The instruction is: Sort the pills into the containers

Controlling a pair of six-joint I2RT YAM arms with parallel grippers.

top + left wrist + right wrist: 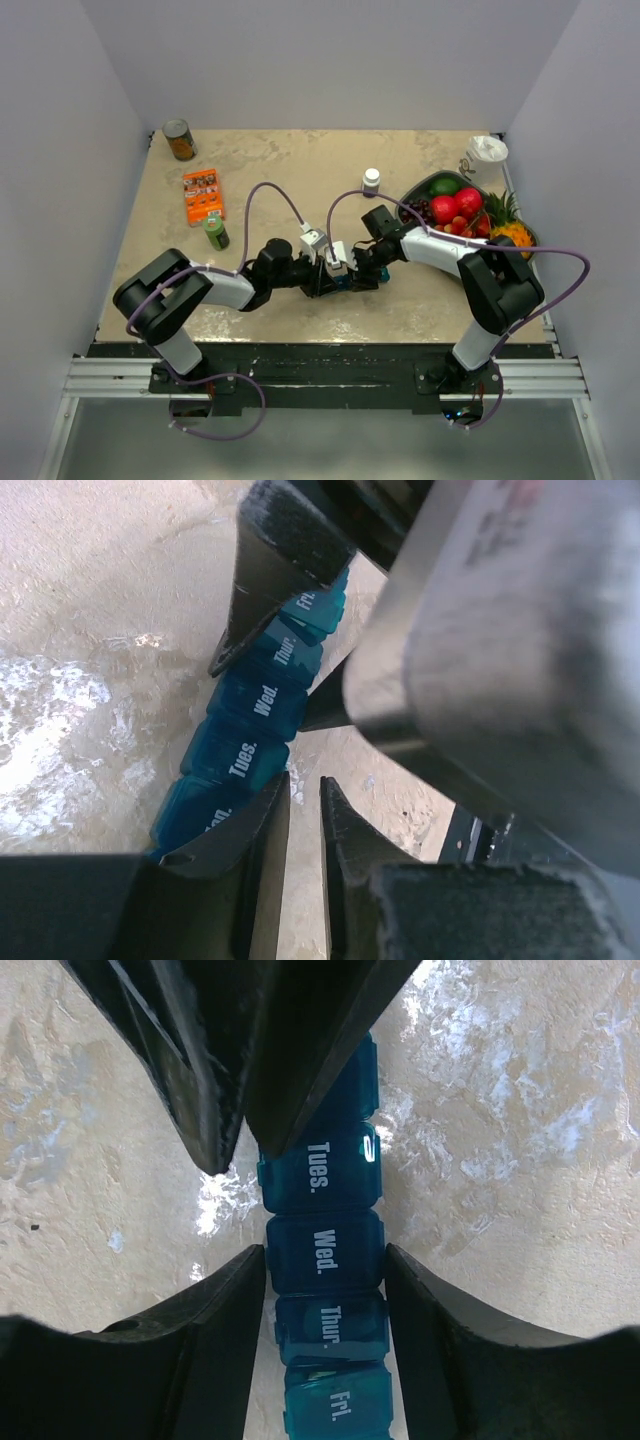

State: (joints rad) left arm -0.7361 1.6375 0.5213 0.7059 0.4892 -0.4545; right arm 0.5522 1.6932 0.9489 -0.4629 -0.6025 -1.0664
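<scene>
Teal containers [325, 1235] strip flat on tabletop [520, 1160] between the arms; right fingers [225, 1310] pressed to both sides at Wed.; left fingers [250, 860] narrow, empty, at Mon. end; risk: prying a lid could tilt or skid strip if clamp slips.

counts — containers strip [325, 1250] 1 | bottles [216, 233] 2 | can [179, 140] 1 | tray [424, 183] 1

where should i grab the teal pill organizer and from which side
The pill organizer lies flat on the table as a slim strip, so pinch its two long side walls across the narrow width, near the Wed. compartment, coming down from above. The right pincer straddles it there.
</scene>
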